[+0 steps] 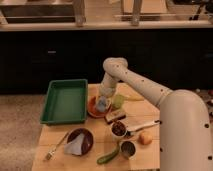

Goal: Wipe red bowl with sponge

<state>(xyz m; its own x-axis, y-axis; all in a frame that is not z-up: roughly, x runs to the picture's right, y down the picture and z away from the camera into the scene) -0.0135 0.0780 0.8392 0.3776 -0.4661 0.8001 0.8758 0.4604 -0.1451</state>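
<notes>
Fingers [103, 99] gripping sponge [102, 105], above half-hidden red bowl [92, 108]

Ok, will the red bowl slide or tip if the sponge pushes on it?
Probably slides rather than tips: the red bowl looks shallow and wide, sitting flat on the table. It seems light, so rim pressure could shift it toward the green tray beside it. The gripper is over the bowl with the sponge.
</notes>
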